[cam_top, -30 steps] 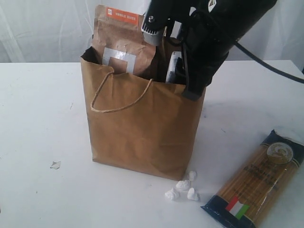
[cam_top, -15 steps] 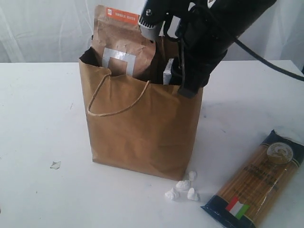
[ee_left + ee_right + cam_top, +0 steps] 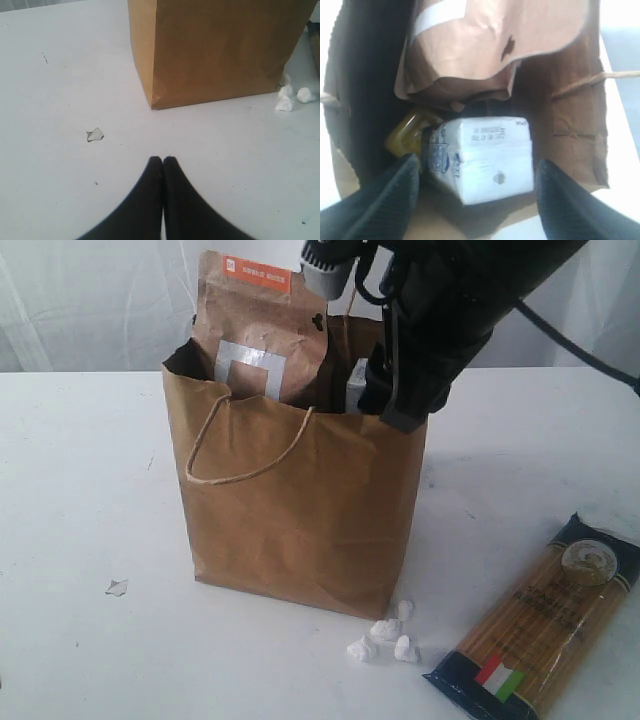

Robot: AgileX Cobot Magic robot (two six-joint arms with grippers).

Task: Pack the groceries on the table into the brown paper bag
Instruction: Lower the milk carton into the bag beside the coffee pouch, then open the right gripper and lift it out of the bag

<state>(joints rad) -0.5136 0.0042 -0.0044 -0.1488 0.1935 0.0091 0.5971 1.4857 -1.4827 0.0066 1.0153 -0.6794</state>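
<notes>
Now the carton (image 3: pixel 480 155) sits inside the bag (image 3: pixel 300 510), beside the pouch (image 3: pixel 255 330) — right tool (image 3: pixel 476 164) spread wide either side of it, gripping nothing. Spaghetti (image 3: pixel 545 625) lies on the tabletop (image 3: pixel 90 490) near the bag; left tool (image 3: pixel 163 161) pinched shut, empty.

Black right arm (image 3: pixel 470 300) with grey knob (image 3: pixel 326 273), black cable (image 3: pixel 575 344); tapered black left pincer (image 3: pixel 163 159).
</notes>
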